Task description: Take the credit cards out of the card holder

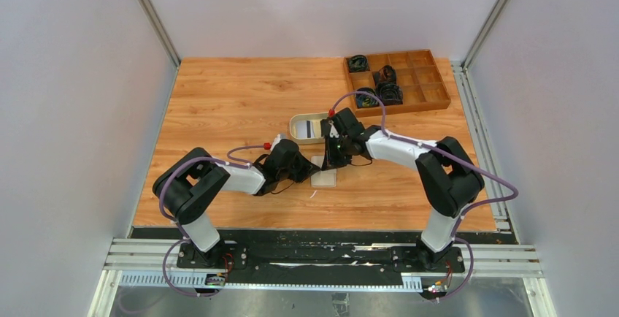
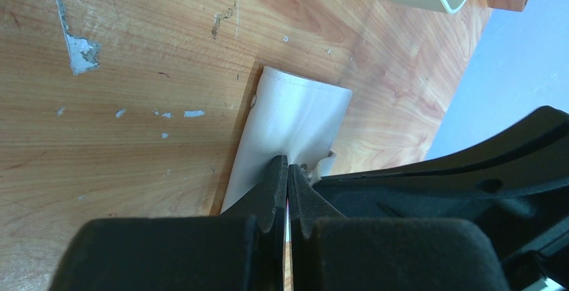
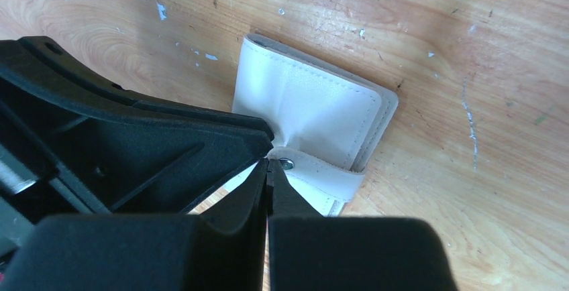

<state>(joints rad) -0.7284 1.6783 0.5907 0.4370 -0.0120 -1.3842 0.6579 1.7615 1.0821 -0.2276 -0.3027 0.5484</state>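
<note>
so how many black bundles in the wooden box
4 black bundles in the wooden box: one in the far-left compartment, one in the middle row, two side by side nearest; more may be hidden

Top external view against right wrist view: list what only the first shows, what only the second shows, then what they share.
Only top external: the brown wooden compartment box holding black items, the oval beige tray, and the left arm and right arm whole.
Only right wrist: the snap tab with its metal stud, the edge stitching, and the right claw shut, tips at the tab's end.
Both: the small cream bifold card holder, folded shut on the wooden table.
</note>
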